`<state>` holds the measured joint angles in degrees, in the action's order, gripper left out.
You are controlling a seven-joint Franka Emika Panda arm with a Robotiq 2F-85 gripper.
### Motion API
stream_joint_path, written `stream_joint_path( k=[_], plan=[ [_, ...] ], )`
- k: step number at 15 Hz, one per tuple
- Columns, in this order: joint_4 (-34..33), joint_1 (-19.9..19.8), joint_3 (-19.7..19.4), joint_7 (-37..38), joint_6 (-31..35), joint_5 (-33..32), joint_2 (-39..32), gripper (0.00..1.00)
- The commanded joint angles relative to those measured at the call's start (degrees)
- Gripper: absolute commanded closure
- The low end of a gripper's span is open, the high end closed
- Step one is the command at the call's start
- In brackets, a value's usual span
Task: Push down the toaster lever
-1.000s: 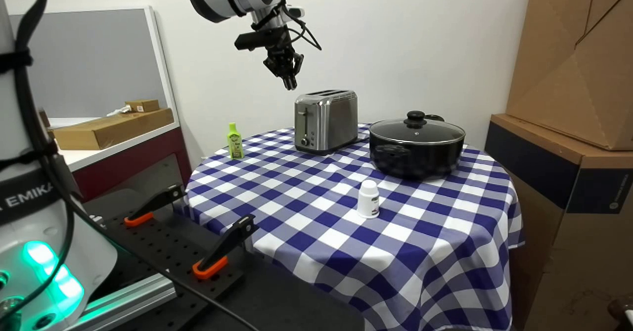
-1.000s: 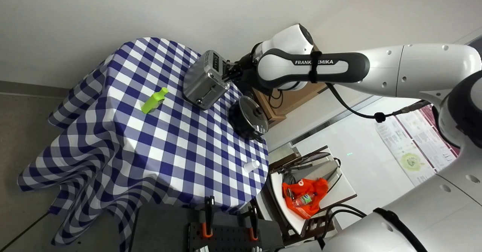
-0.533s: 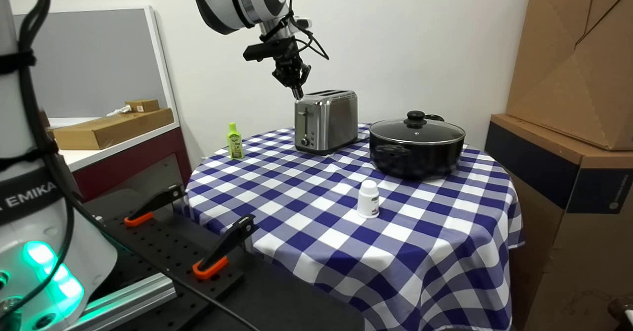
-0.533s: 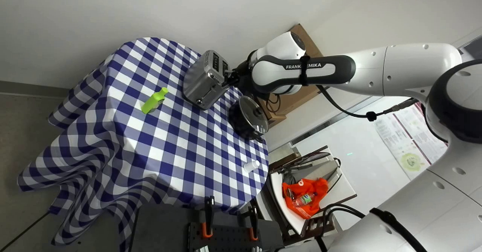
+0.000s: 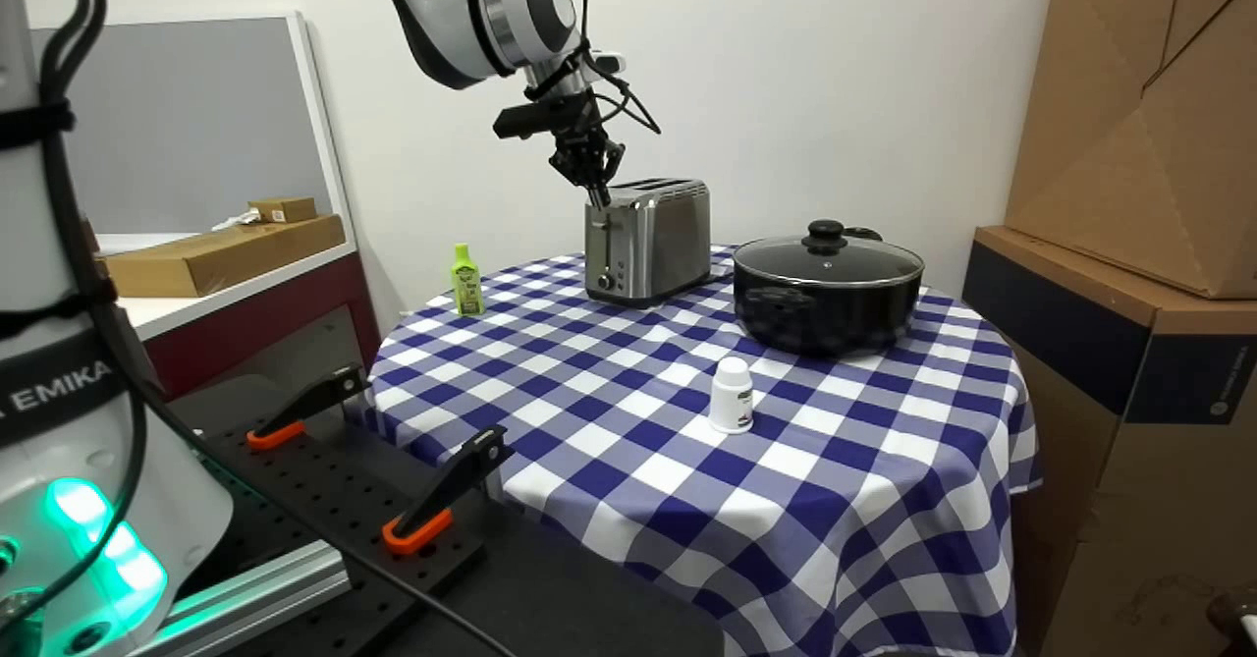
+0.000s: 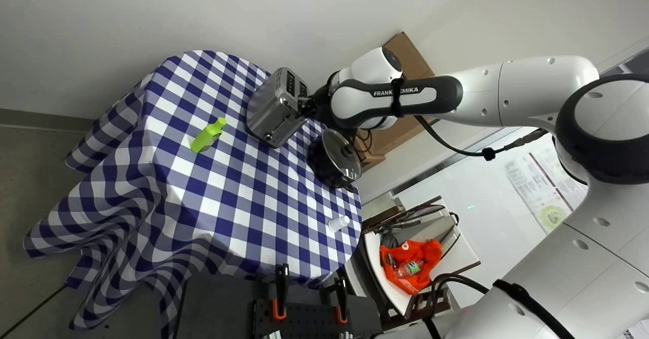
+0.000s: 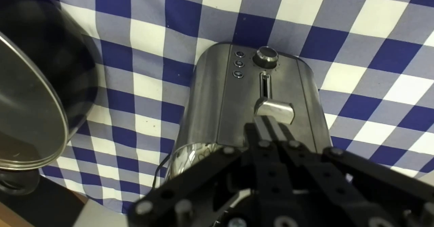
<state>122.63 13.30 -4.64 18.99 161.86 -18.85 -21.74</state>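
The silver toaster (image 5: 673, 245) stands upright on the checked cloth; it also shows in an exterior view (image 6: 266, 108) and the wrist view (image 7: 206, 111). Its metal lever (image 7: 276, 110) sits at the top of a narrow slot (image 7: 265, 84), with bare slot between it and the round knob (image 7: 266, 56). My gripper (image 7: 268, 118) is shut with its fingertips together and nothing between them. The tips overlap the lever's upper edge in the wrist view; I cannot tell if they touch. The gripper also shows at the toaster's top front edge in both exterior views (image 5: 598, 197) (image 6: 303, 107).
A black pot with a glass lid (image 5: 830, 294) stands beside the toaster, also seen in the wrist view (image 7: 78, 71). A green bottle (image 5: 467, 284) and a white bottle (image 5: 732, 397) stand on the checked table (image 5: 628, 411). Cardboard boxes (image 5: 1129, 146) stand at the table's side.
My shut gripper has come down from above and beside the toaster to the top of its front face, by the lever. The toaster and the other objects have not moved.
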Motion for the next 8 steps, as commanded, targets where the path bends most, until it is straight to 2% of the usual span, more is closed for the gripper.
stream_joint_path(
  k=[1,8],
  plan=[
    [-1.98,1.83,-1.92,1.07,2.15,-0.44,-2.59,1.00],
    [-3.80,2.56,-2.10,-0.03,3.14,0.88,-5.38,1.00]
  ],
)
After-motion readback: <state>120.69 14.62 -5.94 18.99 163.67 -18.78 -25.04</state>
